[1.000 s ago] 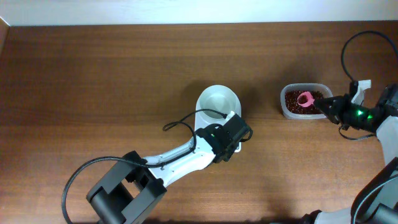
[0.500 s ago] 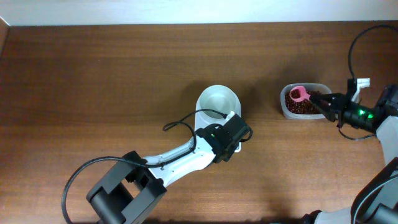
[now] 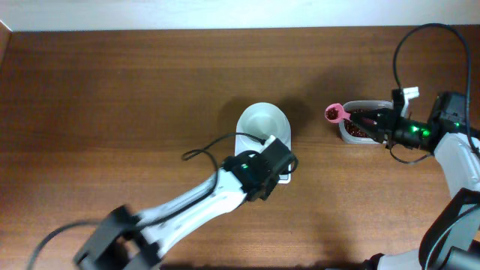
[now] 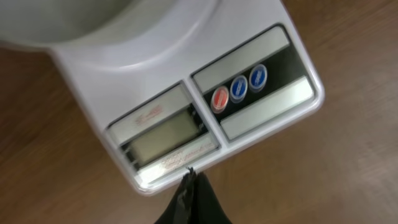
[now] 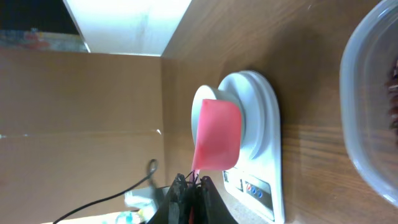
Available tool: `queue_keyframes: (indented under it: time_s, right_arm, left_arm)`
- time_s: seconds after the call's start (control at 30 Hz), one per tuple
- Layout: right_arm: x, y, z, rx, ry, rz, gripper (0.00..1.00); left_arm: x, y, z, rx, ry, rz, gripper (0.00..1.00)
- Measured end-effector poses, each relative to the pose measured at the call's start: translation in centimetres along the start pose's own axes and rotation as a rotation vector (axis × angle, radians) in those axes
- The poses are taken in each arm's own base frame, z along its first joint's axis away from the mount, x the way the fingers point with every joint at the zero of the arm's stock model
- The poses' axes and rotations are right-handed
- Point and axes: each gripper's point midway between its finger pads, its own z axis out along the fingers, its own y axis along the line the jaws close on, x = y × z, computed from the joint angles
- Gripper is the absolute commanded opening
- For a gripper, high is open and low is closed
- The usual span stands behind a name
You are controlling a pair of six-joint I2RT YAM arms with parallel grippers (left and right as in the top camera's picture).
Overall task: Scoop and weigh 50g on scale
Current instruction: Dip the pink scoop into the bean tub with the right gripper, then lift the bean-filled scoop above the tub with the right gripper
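Brown wood table [image 3: 112,90], pale wall strip along the far edge. Left gripper [image 4: 191,188] is pinched fully closed with nothing in it, tips hovering just at the front edge of the scale [image 4: 261,118], below the grey display [image 4: 166,132]; whether they touch, cannot tell. Red and blue buttons [image 4: 239,90] sit right of the display. The scale is at table centre with a round white bowl [image 3: 262,122] on top, which looks empty. Judgement: the scale is light rigid plastic and likely to skid on smooth wood if nudged, and the bowl seems to rest loose. Take it by the body's side edges, never by bowl or platform, and keep off it while weighing. Further right, the pink scoop [image 3: 334,112] hangs between the scale and the clear container of red beans [image 3: 365,129], cup just left of the container rim. Load of red beans visible inside. Right gripper [image 3: 384,124] is clamped tight on the scoop's handle, above the container.
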Motion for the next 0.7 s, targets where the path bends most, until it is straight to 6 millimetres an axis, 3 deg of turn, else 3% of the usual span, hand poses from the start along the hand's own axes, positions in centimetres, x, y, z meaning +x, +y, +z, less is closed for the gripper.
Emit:
queue_keyframes:
  time_s: [0.13, 0.2, 0.33, 0.47, 0.53, 0.7]
  right_arm:
    - [1.2, 1.2, 2.3, -0.016, 0.066, -0.036, 0.04]
    - [1.5, 2.2, 4.0, -0.034, 0.094, -0.091, 0.04]
    - [1.9, 4.4, 6.6, -0.076, 0.129, -0.182, 0.04]
    - [2.4, 5.8, 8.5, -0.089, 0.152, -0.189, 0.04]
    - [2.8, 6.0, 9.0, -0.090, 0.165, -0.171, 0.04]
    - [2.8, 6.0, 9.1, -0.083, 0.165, -0.146, 0.04]
  left_arm:
    - [-1.1, 1.6, -4.6, 0.013, -0.099, -0.058, 0.00]
    - [-1.3, 2.2, -5.4, 0.013, -0.117, -0.076, 0.00]
    - [-0.6, 1.7, -5.2, 0.043, -0.097, -0.073, 0.00]
    - [2.6, 1.1, -3.4, 0.065, -0.011, -0.054, 0.00]
    - [3.1, 0.8, -3.1, 0.071, -0.001, -0.052, 0.00]
    - [0.8, -0.1, -3.1, 0.109, -0.100, -0.077, 0.00]
